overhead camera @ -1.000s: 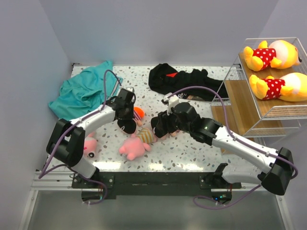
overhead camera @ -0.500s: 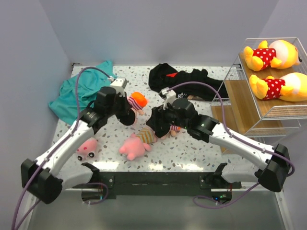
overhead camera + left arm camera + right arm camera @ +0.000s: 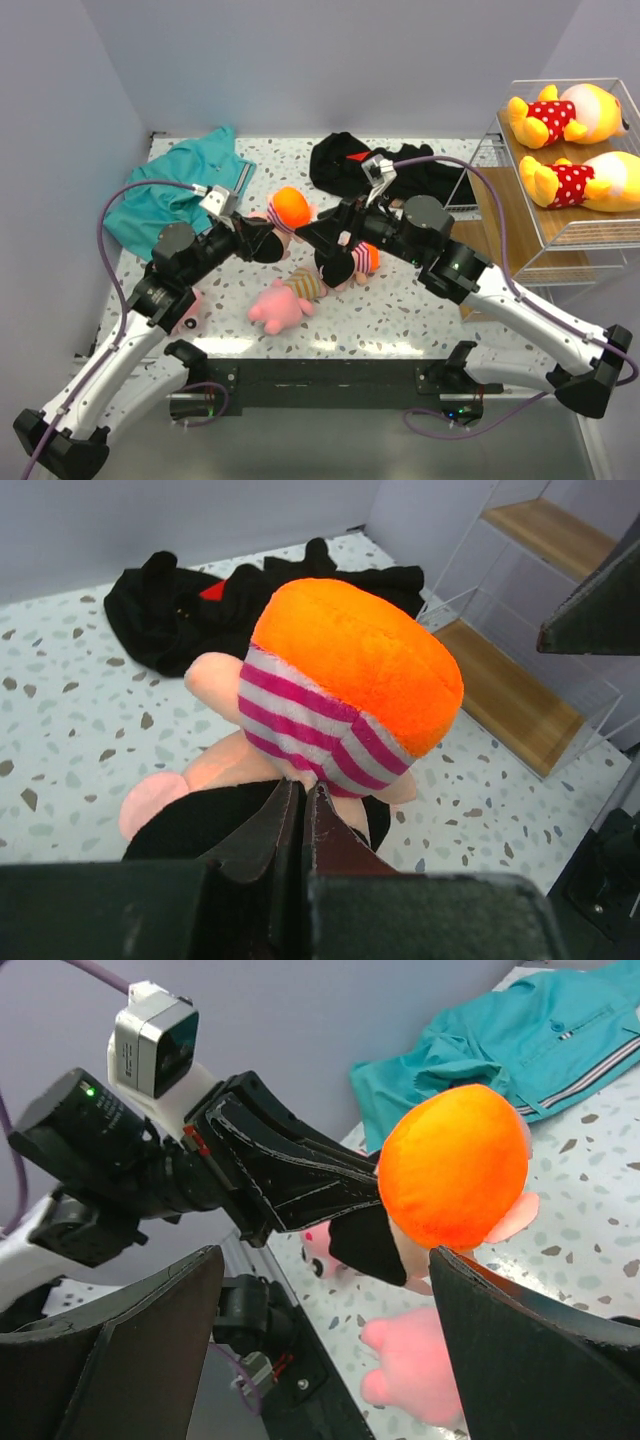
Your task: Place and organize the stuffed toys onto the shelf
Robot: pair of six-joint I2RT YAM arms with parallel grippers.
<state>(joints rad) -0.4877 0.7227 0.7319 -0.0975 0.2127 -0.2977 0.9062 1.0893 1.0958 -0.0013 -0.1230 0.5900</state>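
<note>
The shelf [image 3: 505, 205] stands at the table's [image 3: 400, 310] right edge. Two bears [image 3: 565, 112] lie on its top board, and the lower boards are bare. The left gripper [image 3: 303, 802], pressed together, pinches a striped doll [image 3: 345, 685] above the table. The right gripper [image 3: 318, 236] is spread wide, just beside the doll.

Nothing here that I can read — no words, no numbers, no brand name on anything in view. The black garment [image 3: 410, 168] carries a red mark [image 3: 211, 588], but it shows only as a shape, not as letters. The teal shirt [image 3: 520, 1030] has thin striped trim — no print I can make out.
</note>
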